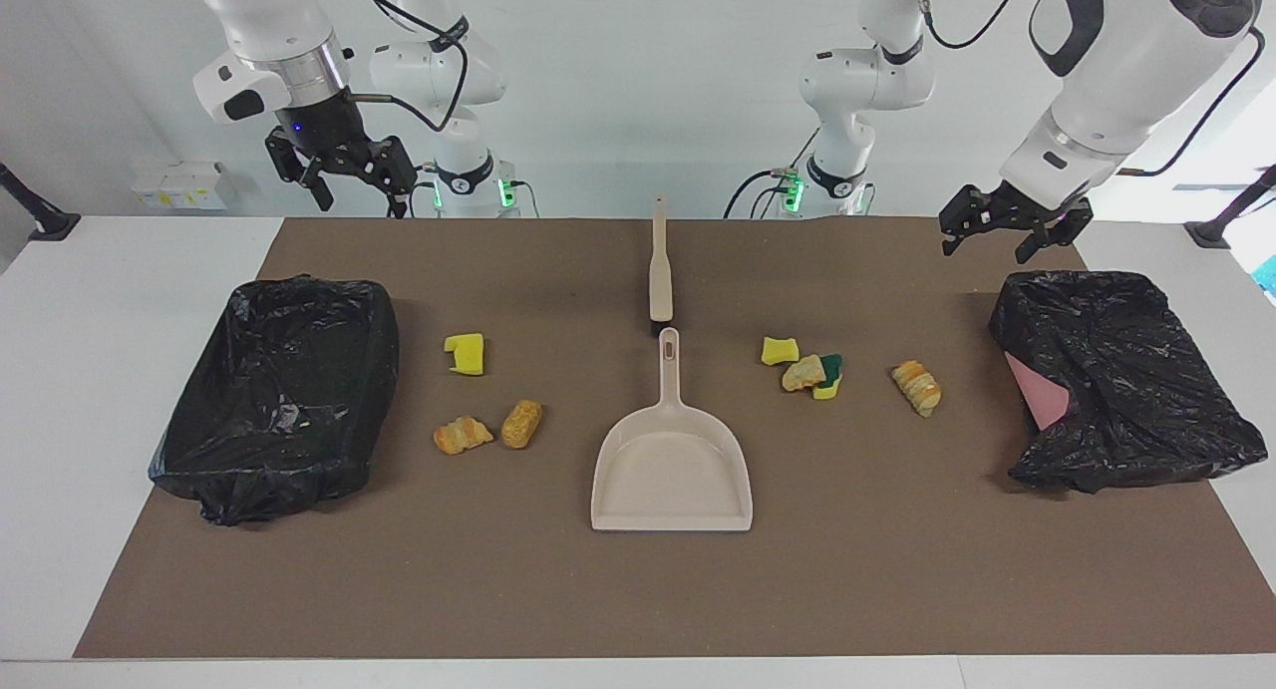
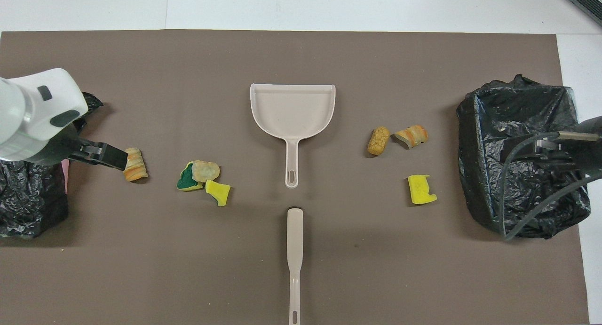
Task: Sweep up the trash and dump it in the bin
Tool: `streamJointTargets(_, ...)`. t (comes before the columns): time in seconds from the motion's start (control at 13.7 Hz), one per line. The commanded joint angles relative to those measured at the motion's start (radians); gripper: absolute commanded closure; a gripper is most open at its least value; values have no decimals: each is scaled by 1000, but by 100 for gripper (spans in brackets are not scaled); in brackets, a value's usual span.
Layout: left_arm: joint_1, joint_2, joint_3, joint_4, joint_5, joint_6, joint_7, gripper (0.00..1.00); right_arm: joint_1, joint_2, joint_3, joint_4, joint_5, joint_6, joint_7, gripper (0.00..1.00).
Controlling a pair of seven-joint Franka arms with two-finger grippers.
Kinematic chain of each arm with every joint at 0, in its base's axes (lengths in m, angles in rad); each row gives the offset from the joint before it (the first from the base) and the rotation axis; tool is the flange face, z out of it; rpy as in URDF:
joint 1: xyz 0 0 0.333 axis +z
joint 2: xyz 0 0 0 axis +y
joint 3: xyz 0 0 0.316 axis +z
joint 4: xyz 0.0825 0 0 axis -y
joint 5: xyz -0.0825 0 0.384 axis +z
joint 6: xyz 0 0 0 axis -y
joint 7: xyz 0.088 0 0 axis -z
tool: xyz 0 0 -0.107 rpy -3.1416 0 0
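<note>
1. Facing view: the left gripper (image 1: 1005, 232) hangs in the air with its fingers apart and nothing in them, over the brown mat (image 1: 638, 589) just beside the bin by the left arm (image 1: 1126, 380), at about ten o'clock from that bin.
2. The right gripper (image 1: 344, 175) hangs over the bin by the right arm (image 1: 274, 395); its fingers are apart and it holds nothing.
3. Overhead view: the trash lies on the mat in two groups either side of the beige dustpan (image 2: 292, 111).
4. Toward the left arm's end lie a striped pastry bit (image 2: 134, 164), a green-backed sponge (image 2: 187, 179) with a pale pastry piece (image 2: 205, 170) resting on it, and a small yellow sponge chunk (image 2: 218, 192) at five o'clock from them.
5. Toward the right arm's end lie a brown bread bit (image 2: 378, 140), a croissant piece (image 2: 411, 135) just beside it, and a yellow sponge (image 2: 421, 189) at about five o'clock.
6. A beige brush (image 2: 295, 259) lies at six o'clock from the dustpan's handle.
</note>
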Motion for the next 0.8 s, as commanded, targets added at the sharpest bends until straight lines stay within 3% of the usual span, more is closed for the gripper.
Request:
streamJointTargets(0.0,-65,-108,13,-184,-12,100,-8,0,-13,-3,5,9,0,-16,-4,0)
streamJointTargets(0.51,-302,-151,13,-453,-35,320,-196,0,-13,-6,4,-4,0,9,8,0)
streamJointTargets(0.73,-434,-146,13,-561,-37,445,-350,0,-9,-32,4,-73,-1,49,11,0)
